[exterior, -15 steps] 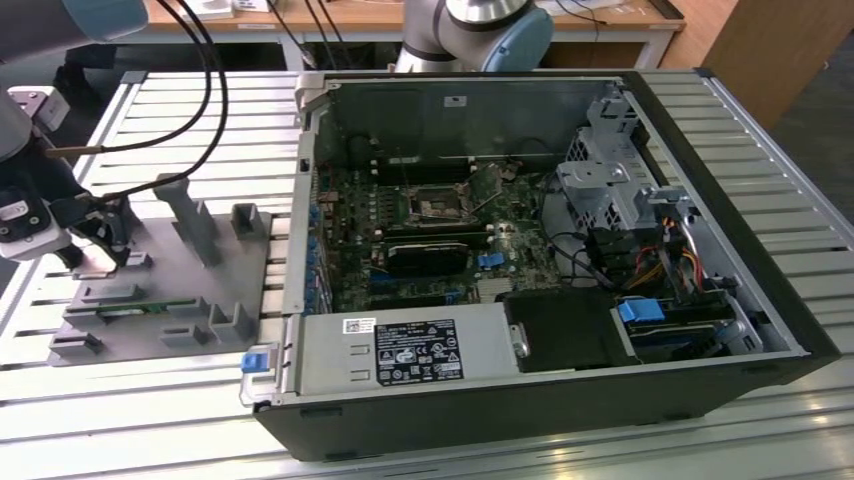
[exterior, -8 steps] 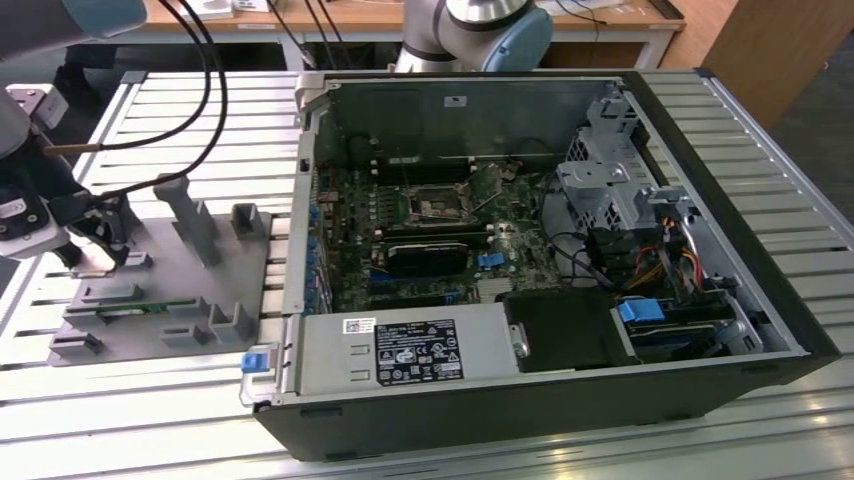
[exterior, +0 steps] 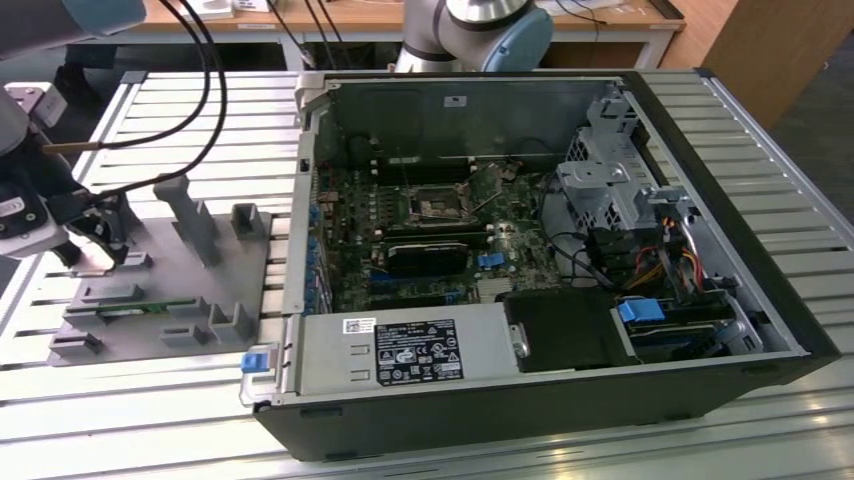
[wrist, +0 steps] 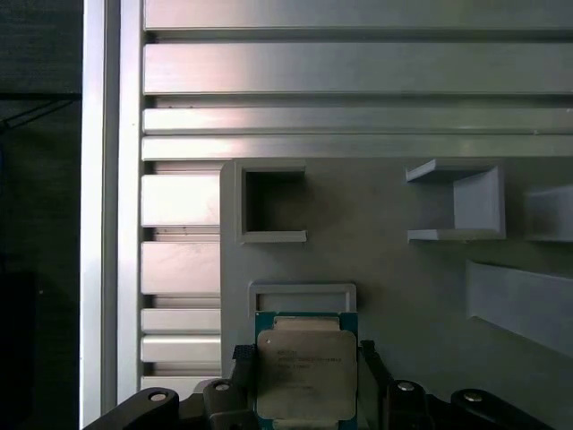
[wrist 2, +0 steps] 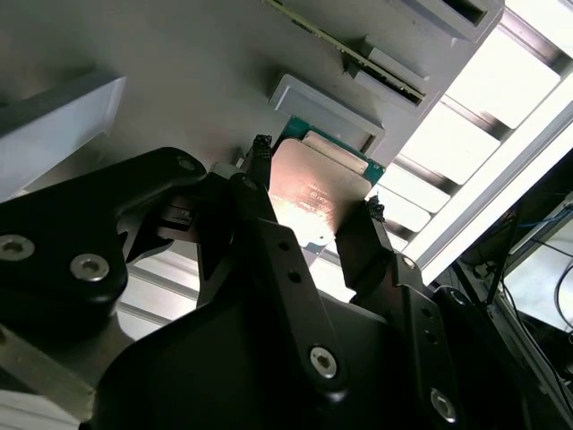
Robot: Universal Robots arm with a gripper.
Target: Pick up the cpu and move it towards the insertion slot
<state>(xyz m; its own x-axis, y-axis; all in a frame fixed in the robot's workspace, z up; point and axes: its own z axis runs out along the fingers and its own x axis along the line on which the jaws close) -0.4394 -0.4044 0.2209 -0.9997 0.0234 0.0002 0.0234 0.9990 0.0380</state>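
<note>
My pincer (wrist 2: 315, 179) is clamped on the cpu (wrist 2: 318, 202), with fingers (wrist 2: 358, 242) pressed to two opposite edges and the silvery lid facing both wrist views. The chip is at its nest on the grey fixture (wrist: 394, 269); I cannot tell if it is lifted clear. The fixture rests on the slatted table (exterior: 134, 420). Well apart, toward the exterior view's right, the insertion slot (exterior: 437, 205) lies inside the open computer case (exterior: 534, 420).
</note>
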